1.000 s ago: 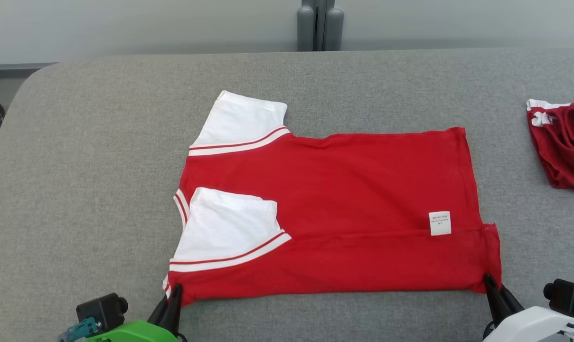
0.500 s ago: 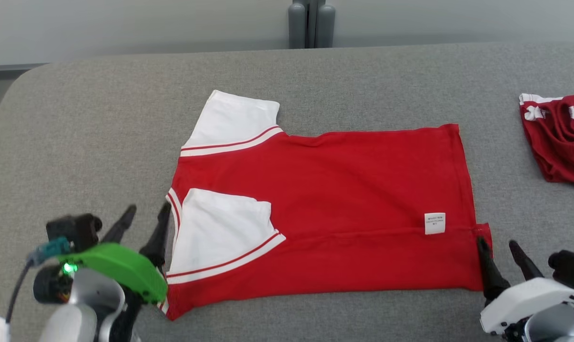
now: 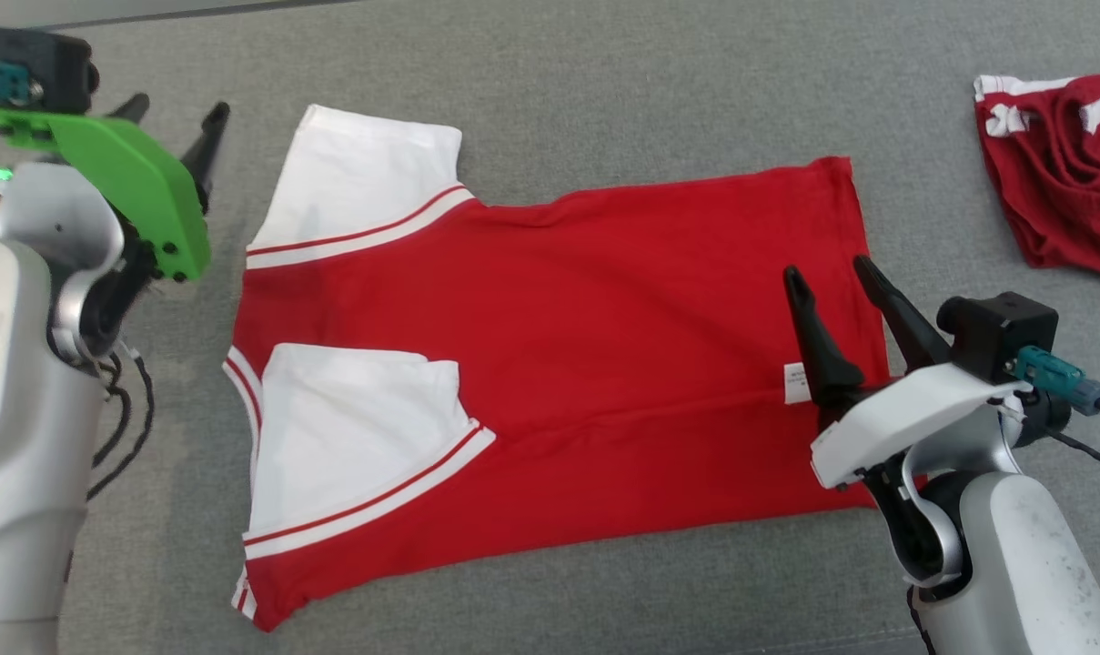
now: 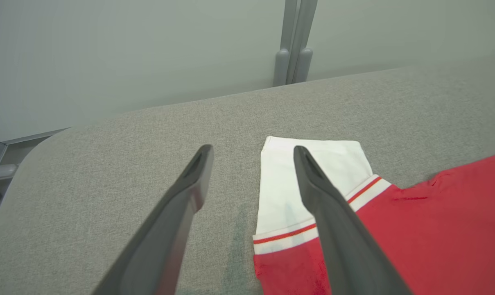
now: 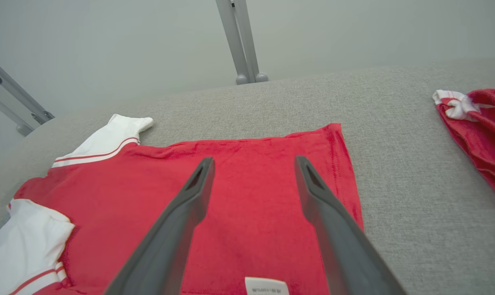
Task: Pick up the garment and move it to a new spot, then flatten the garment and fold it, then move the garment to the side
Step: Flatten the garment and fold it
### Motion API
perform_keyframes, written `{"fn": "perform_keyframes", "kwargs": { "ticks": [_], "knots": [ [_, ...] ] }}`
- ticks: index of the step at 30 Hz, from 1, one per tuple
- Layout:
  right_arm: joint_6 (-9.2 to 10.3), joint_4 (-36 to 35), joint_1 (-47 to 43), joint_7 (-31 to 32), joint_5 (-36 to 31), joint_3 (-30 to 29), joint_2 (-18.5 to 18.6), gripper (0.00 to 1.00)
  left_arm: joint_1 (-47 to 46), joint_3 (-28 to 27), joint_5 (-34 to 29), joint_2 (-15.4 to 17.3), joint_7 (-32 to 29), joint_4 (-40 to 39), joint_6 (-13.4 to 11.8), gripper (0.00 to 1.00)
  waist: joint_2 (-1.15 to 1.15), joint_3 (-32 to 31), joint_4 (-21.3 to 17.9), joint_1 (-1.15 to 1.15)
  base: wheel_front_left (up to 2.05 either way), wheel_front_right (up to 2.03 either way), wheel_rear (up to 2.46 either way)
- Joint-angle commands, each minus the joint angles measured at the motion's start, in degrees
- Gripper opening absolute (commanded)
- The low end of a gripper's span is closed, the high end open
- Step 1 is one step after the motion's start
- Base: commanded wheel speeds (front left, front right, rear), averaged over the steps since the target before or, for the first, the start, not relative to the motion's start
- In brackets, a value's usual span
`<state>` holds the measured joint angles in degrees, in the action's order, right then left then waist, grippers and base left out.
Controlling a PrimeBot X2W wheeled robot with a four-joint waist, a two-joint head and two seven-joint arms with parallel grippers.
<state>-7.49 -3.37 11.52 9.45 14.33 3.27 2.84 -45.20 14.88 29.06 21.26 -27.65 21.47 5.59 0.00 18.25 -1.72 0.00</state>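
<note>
Head view: the red garment (image 3: pixel 604 346) with white sleeves lies flat mid-counter (image 3: pixel 604 91), its near edge folded over. Beside the far sleeve (image 3: pixel 358 182) the left end effector (image 3: pixel 178 105) hovers, fingers wide apart and empty. Equally wide and empty, the right end effector (image 3: pixel 826 267) hangs over the hem end. A white tag (image 3: pixel 793 382) there carries print, probably care text, too small to read. A crumpled red cloth (image 3: pixel 1059 191) lies well apart.

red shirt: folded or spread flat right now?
Partly folded. The red shirt's near edge is turned over onto the body: the near white sleeve lies on top, inner label exposed; the far sleeve sticks out unfolded.
</note>
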Motion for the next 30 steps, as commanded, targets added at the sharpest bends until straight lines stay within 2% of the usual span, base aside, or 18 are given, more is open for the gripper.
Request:
{"fn": "perform_keyframes", "kwargs": {
  "ticks": [1, 6, 13, 23, 24, 26, 27, 30],
  "knots": [
    [-0.01, -0.24, 1.58, -0.49, 0.02, 0.62, 0.12, 1.00, -2.54, 0.24, 0.02, 0.92, -0.98, 1.28, 0.48, 1.00, 0.00, 6.24, -5.69, 0.00, 0.00, 0.00, 0.00],
    [-0.01, -0.30, 4.43, -1.85, -0.04, 2.32, 0.05, 1.00, -8.41, 1.33, 1.74, 3.53, -4.80, 5.27, 1.36, 1.00, 0.00, 11.04, -8.93, 0.00, 0.00, 0.00, 0.00],
    [-0.01, 0.09, 5.53, -4.09, 0.70, 2.56, 0.06, 1.00, -9.53, 1.04, 2.59, 6.57, -5.07, 8.04, 1.64, 1.00, 0.00, 14.08, -11.06, 0.00, 0.00, 0.00, 0.00],
    [-0.01, 0.70, 6.13, -5.27, 1.20, 2.25, 0.06, 1.00, -8.43, 2.06, 3.78, 7.14, -5.39, 9.41, 1.60, 1.00, 0.00, 14.32, -11.25, 0.00, 0.00, 0.00, 0.00],
    [-0.01, 0.68, 6.48, -5.32, 1.22, 2.27, 0.06, 1.00, -8.28, 2.25, 3.92, 6.97, -5.35, 9.27, 1.63, 0.61, 0.00, 14.29, -11.19, 0.00, 0.00, 0.00, 0.00],
    [-0.01, 0.80, 6.96, -5.12, 0.84, 2.19, 0.07, 1.00, -8.17, 2.45, 4.03, 6.72, -4.60, 8.67, 1.68, 0.25, 0.00, 14.17, -11.02, 0.00, 0.00, 0.00, 0.00],
    [-0.01, 0.89, 7.22, -4.92, 0.37, 2.12, 0.07, 1.00, -8.11, 2.55, 4.21, 6.55, -4.11, 8.35, 1.71, 0.00, 0.00, 14.01, -10.83, 0.00, 0.00, 0.00, 0.00],
    [-0.01, 1.52, 9.00, -3.98, -1.01, 2.29, 0.62, 1.00, -7.94, 2.90, 4.44, 6.02, -2.41, 7.67, 1.80, 0.00, 0.00, 13.25, -10.02, 0.00, 0.00, 0.00, 0.00]
  ]
}}
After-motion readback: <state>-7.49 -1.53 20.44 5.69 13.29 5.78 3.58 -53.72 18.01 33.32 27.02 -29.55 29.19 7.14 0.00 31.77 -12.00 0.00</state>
